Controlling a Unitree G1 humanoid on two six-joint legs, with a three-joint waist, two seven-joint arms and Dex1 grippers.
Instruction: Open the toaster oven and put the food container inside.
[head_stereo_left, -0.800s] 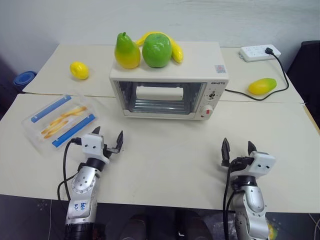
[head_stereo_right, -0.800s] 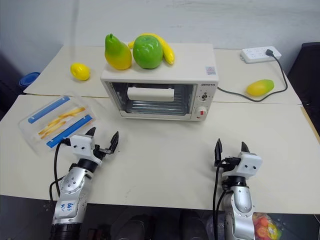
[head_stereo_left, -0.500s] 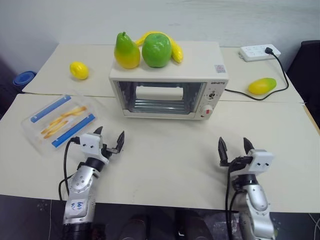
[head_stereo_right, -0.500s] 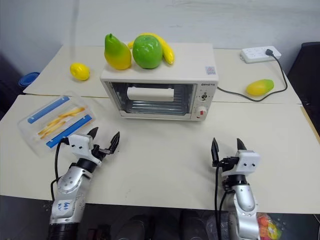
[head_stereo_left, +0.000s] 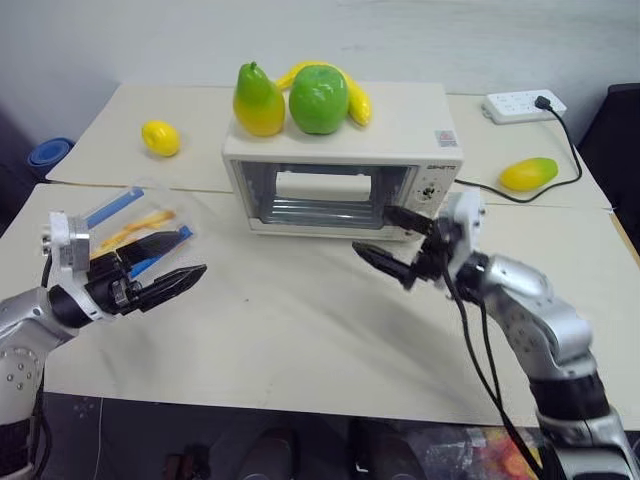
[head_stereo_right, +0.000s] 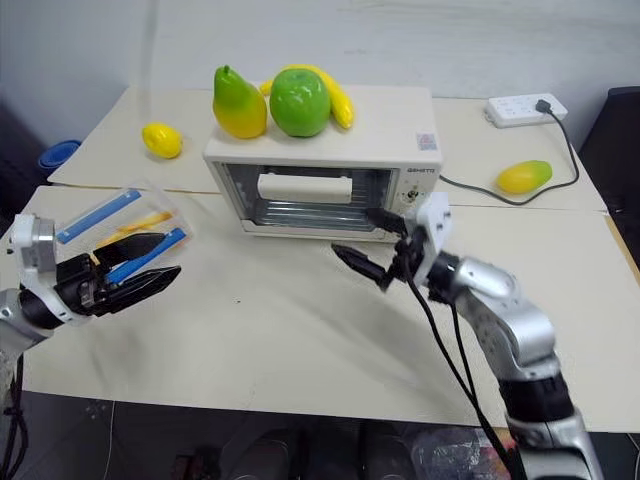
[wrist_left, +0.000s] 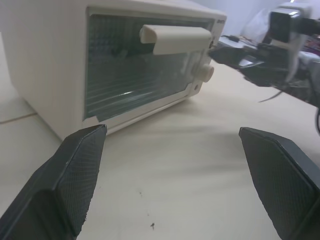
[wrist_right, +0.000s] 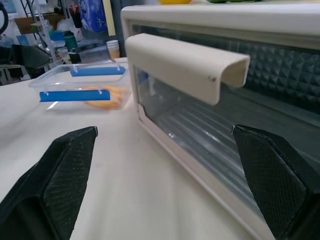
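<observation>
The cream-white boxy toaster oven (head_stereo_left: 342, 170) stands toward the far middle of the pale tabletop (head_stereo_left: 300, 330), its glass drop-down door shut and its cream bar handle (wrist_right: 187, 65) untouched. The flat clear plastic food container (head_stereo_left: 128, 226) with two blue side clips and orange-yellow strips inside lies on the table to the oven's left, separate from it. The right gripper (head_stereo_left: 392, 243) hangs just in front of the oven's lower right corner, its two black fingers spread wide with nothing between them; the right wrist view looks straight at the handle. The left gripper (head_stereo_left: 163, 268) hovers at the near edge of the container, fingers likewise spread wide and empty. Judgement: the work stands at the first step, the approach to the door, with nothing yet accomplished. The next move calls for bringing the right fingers up and over the handle, hooking it with one finger, and drawing it outward and downward along the door's hinge arc; the left gripper appears placed to take the container afterward.
</observation>
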